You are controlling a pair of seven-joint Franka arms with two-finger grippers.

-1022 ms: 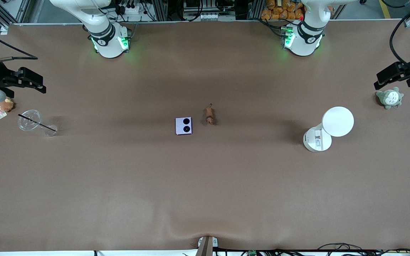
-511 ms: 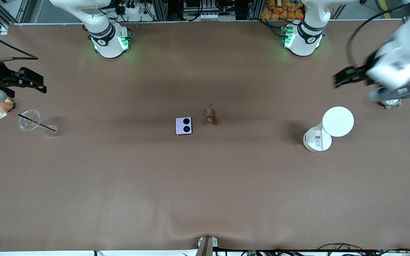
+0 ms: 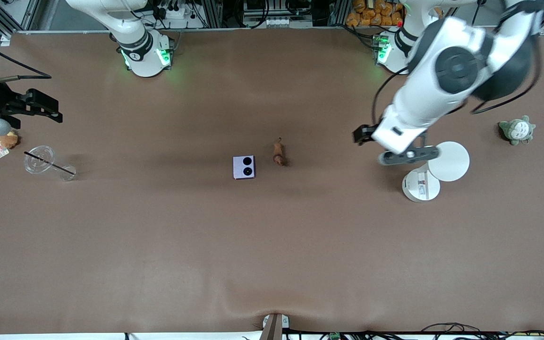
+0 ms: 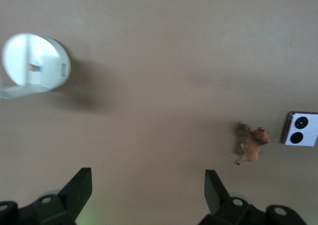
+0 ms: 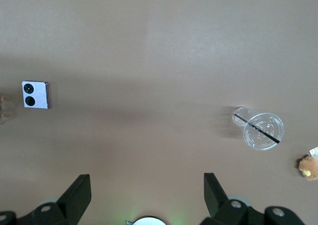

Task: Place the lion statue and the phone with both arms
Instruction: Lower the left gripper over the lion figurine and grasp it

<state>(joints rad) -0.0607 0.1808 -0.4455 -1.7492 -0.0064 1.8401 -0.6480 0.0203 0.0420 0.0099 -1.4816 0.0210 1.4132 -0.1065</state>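
Front view shows my left gripper [image 3: 364, 137], fingers wide, now swung in from the counter's edge toward the lion [image 3: 278, 154] lying beside the phone [image 3: 244, 167] mid-counter, so its pickup is starting, while my right gripper [image 5: 144, 195] waits, fingers wide.

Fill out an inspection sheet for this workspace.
Surface: brown table, a wrinkle at its near edge.
Job's things: phone and lion statue side by side mid-table, untouched.
Clutter: clear cup with straw, brown plush, white container, its lid, grey-green plush.
Grippers: left gripper open over bare table; right gripper open, waiting.
Cables: along table edges.
Surroundings: frames, orange items.
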